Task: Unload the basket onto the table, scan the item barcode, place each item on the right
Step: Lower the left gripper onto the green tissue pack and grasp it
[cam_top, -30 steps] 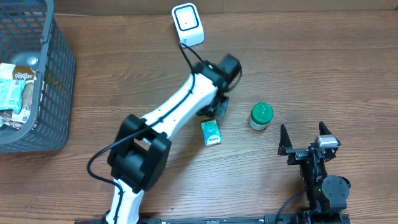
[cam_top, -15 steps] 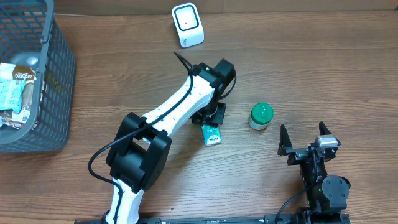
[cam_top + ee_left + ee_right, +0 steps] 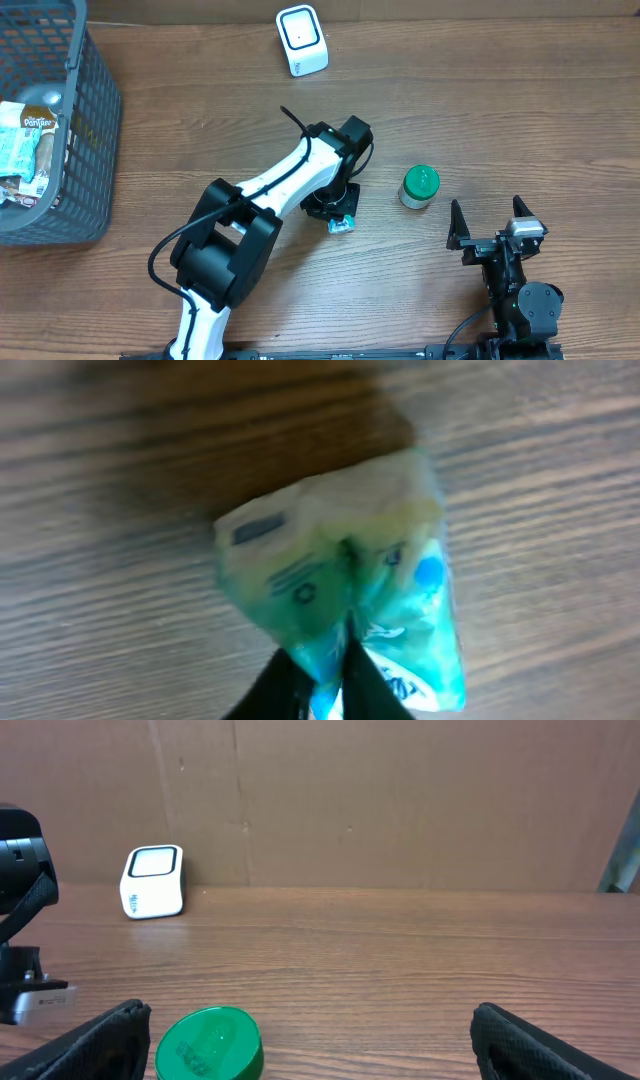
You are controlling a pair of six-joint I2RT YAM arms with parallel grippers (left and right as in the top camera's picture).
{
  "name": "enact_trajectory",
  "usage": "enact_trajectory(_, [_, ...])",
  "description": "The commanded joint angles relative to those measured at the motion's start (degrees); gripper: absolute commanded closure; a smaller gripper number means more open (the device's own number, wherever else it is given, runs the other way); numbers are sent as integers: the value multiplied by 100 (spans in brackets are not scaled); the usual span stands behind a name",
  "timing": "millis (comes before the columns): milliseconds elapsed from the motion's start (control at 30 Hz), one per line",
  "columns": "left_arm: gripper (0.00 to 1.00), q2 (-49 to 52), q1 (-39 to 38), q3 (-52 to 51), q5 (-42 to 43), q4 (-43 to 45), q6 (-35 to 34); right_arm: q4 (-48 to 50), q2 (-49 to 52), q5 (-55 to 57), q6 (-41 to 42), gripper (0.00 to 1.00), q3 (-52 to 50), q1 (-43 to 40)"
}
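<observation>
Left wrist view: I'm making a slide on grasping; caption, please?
Left tool hovers over a crumpled teal packet, wood-grain table behind.

Recycle sign on teal pkt (image 3: 335, 585), rest of print blurred — unreadable

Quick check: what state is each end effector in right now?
Left end effector: closed, just over the teal packet.
Right end effector: open, holding nothing.
</observation>
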Motion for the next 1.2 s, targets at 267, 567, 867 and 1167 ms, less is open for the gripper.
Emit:
enact_trajectory(267, [82, -7, 544, 833, -1665, -557, 382, 42, -33, -15, -17, 0, -61, 31])
enact_trajectory(567, [55, -7, 1292, 1836, 297, -1241, 691, 42, -33, -15, -17, 0, -61, 31])
enact_trajectory(867, [61, -4, 1609, 1150, 699, -1272, 605, 39, -33, -15, -17, 0, -61, 31])
enact_trajectory(1167, [64, -4, 1578, 125, 1073, -468, 483, 42, -33, -15, -17, 0, -61, 31])
